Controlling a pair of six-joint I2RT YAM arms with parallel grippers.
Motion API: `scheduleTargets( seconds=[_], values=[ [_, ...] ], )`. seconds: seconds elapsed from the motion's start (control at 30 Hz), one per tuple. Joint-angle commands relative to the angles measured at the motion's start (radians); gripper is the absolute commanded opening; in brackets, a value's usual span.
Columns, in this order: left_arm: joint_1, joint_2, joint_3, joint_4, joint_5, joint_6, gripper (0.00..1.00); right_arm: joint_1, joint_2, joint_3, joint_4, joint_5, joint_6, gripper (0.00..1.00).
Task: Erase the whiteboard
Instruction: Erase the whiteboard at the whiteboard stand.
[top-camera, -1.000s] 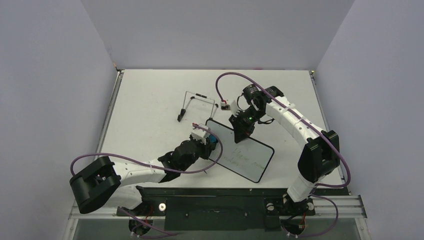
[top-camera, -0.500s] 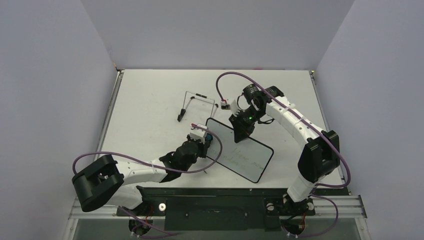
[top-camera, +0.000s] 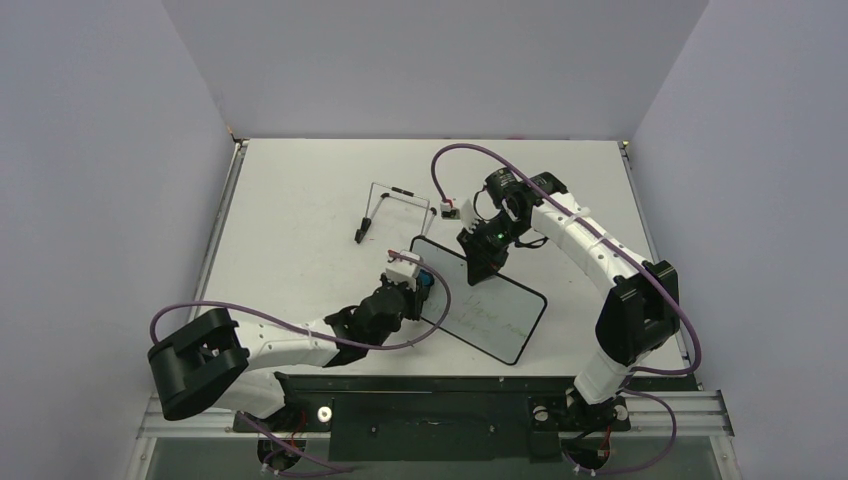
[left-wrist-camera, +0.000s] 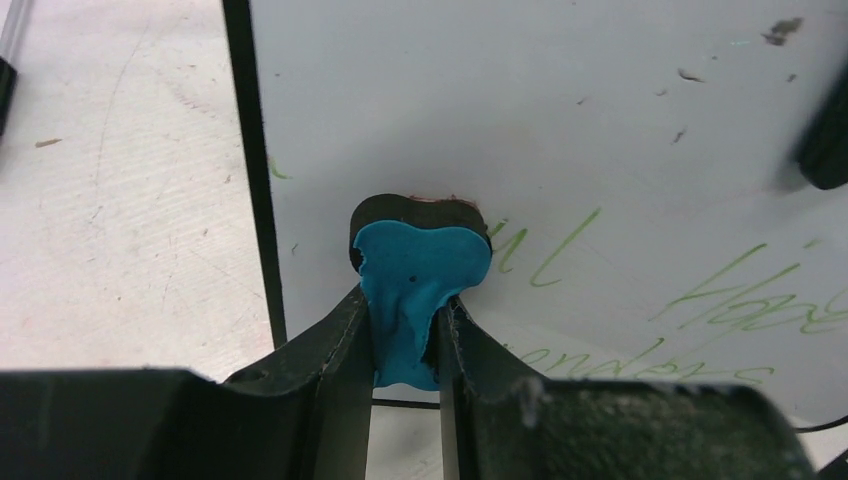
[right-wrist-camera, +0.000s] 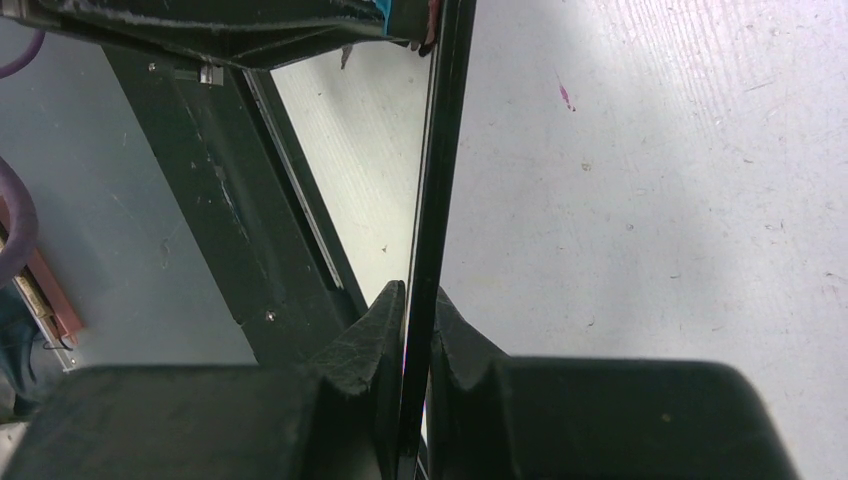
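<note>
The whiteboard (top-camera: 485, 305) lies tilted at the table's middle, white with a thin black frame and faint green handwriting (left-wrist-camera: 740, 290) on its lower part. My left gripper (top-camera: 418, 283) is shut on the blue eraser (left-wrist-camera: 415, 285), whose dark felt end presses on the board near its left frame edge. My right gripper (top-camera: 482, 268) is shut on the board's upper edge, which shows edge-on in the right wrist view (right-wrist-camera: 435, 200) between the two fingers.
A thin silver wire stand (top-camera: 385, 210) sits on the table behind the board. A small white and black camera sits on the right arm. A black rail (top-camera: 430, 390) runs along the near edge. Grey walls enclose the table.
My left gripper slid the eraser slightly right and toward the near edge along the board's left part. The right arm and the board stayed still.
</note>
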Motion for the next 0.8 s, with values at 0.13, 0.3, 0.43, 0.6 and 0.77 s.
scheduleTargets(
  seconds=[0.13, 0.3, 0.43, 0.6, 0.77],
  values=[
    [0.019, -0.02, -0.009, 0.038, -0.03, -0.038, 0.0, 0.043, -0.027, -0.006, -0.044, -0.164, -0.069, 0.0],
    [-0.019, -0.013, -0.045, 0.181, 0.165, 0.046, 0.0, 0.047, -0.027, -0.006, -0.058, -0.173, -0.092, 0.0],
    [-0.057, 0.006, -0.04, 0.238, 0.18, 0.085, 0.0, 0.048, -0.023, -0.002, -0.07, -0.18, -0.105, 0.0],
    [-0.044, 0.016, -0.029, 0.129, -0.018, 0.015, 0.0, 0.048, -0.027, 0.0, -0.073, -0.187, -0.109, 0.0],
    [0.004, -0.045, -0.038, -0.009, -0.171, -0.078, 0.0, 0.048, -0.028, 0.002, -0.075, -0.188, -0.111, 0.0]
  ],
)
